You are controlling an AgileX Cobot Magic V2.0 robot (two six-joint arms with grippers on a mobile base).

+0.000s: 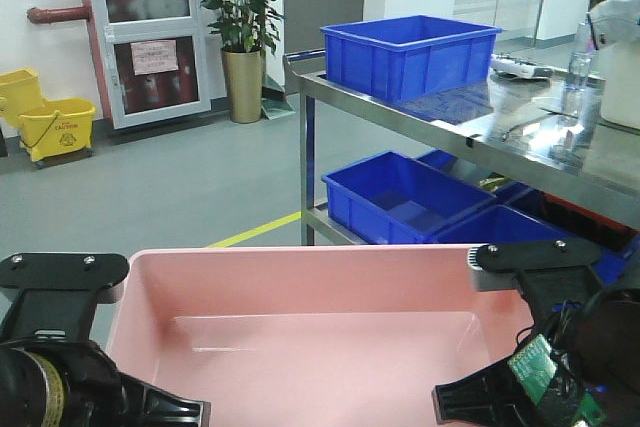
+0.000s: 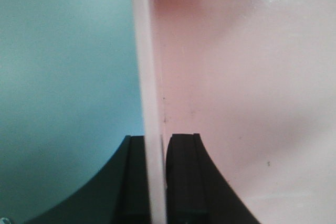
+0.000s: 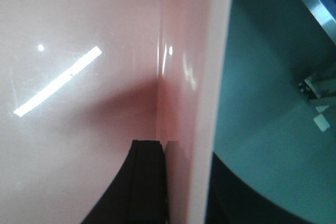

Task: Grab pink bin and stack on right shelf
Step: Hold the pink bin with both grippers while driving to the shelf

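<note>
Over grey floor (image 1: 200, 187), held pink bin (image 1: 300, 347) at 6 o'clock, left gripper (image 2: 156, 148) and right gripper (image 3: 189, 156) pinched shut on opposite walls; possibly risked slipping from thin grip, or clipping shelf (image 1: 560, 147) at 2 o'clock.

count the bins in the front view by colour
pink bin: 1
blue crates: 3 in plain sight, one atop the right shelf, two on its lower level; a likely fourth is mostly hidden
total: 4 sure
</note>
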